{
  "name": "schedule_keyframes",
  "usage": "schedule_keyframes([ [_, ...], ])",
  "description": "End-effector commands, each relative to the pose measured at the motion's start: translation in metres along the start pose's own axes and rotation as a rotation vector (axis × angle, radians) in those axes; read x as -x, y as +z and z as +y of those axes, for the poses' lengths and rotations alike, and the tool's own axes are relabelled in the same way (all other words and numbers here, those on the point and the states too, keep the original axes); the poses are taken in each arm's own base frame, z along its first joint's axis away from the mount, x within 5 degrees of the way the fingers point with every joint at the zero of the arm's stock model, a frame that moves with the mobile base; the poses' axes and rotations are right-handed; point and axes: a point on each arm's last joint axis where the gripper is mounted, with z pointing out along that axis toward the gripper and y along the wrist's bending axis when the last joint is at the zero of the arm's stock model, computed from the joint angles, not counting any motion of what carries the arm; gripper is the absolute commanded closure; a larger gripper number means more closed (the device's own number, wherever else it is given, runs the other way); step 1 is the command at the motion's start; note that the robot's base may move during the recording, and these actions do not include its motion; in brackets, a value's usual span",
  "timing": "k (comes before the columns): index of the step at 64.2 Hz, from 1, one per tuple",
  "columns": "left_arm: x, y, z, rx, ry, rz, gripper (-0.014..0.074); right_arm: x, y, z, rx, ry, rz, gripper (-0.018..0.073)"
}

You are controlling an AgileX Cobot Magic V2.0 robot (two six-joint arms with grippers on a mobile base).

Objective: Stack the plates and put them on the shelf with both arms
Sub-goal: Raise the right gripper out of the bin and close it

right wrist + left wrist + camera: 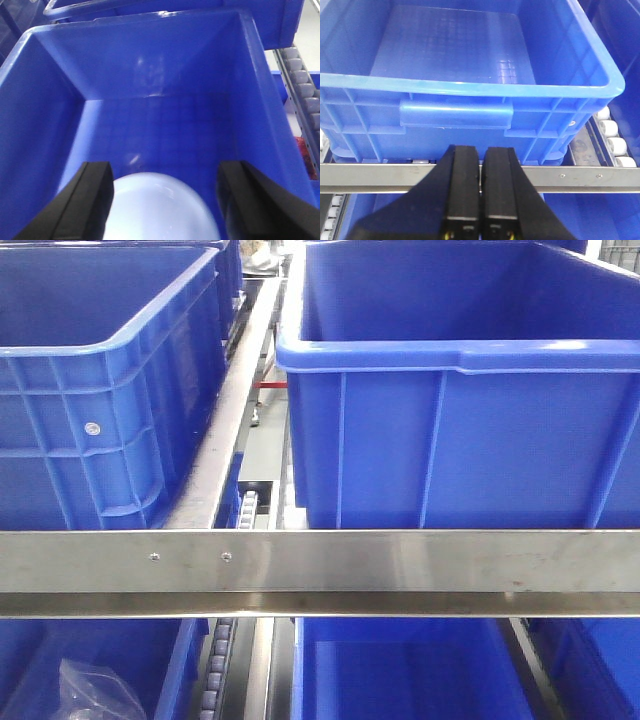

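plate [157,207]: glossy, rigid, likely slippery, breakable; take at rim | right tool [162,200]: spread wide astride it in bin [45,110] | left tool [480,200]: clenched, empty

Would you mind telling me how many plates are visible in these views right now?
1. A pale plate lies on the bottom of the blue crate in the right wrist view, between the open right end effector's fingers. Its near part is cropped; another may be hidden.
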Motion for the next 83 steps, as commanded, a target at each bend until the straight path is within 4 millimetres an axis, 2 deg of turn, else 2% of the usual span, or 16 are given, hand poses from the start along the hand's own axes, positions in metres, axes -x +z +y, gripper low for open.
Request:
schedule_keyframes([
  [1, 0.016, -0.003, -0.003, -0.022, -0.008, -0.102, 0.0512, 0.031, -0.027, 0.004, 0.020, 0.000, -0.131, 0.0033],
  [8, 0.016, -0.003, -0.003, -0.022, -0.008, -0.102, 0.0512, 0.027, -0.056, 0.004, 0.020, 0.000, -0.135, 0.0077],
  [14, 0.016, -0.003, -0.003, -0.022, -0.008, -0.102, 0.0512, 0.014, -0.086, 0.001, 0.025, 0.000, -0.160, 0.0134],
  [17, 0.016, -0.003, -0.003, -0.022, -0.008, -0.102, 0.0512, 0.007, -0.108, 0.000, 0.029, -0.006, -0.191, 0.0175],
  [23, 0.016, -0.003, -0.003, -0.022, -0.008, -0.102, 0.0512, -0.016, -0.144, -0.004, 0.036, -0.006, -0.233, 0.0285],
  [32, 0.016, -0.003, -0.003, -0.022, -0.008, -0.102, 0.0512, -0.065, -0.189, -0.013, 0.039, -0.006, -0.248, 0.0557],
  [38, 0.016, -0.003, -0.003, -0.022, -0.008, -0.102, 0.0512, -0.089, -0.211, -0.017, 0.047, -0.008, -0.293, 0.0535],
  [45, 0.016, -0.003, -0.003, -0.022, -0.008, -0.102, 0.0512, -0.110, -0.220, -0.021, 0.049, -0.008, -0.303, 0.0538],
  [53, 0.016, -0.003, -0.003, -0.022, -0.008, -0.102, 0.0512, -0.123, -0.218, -0.023, 0.043, -0.006, -0.269, 0.0538],
  [83, 0.016, -0.003, -0.003, -0.022, -0.008, -0.102, 0.0512, -0.130, -0.216, -0.024, 0.038, -0.001, -0.229, 0.0538],
])
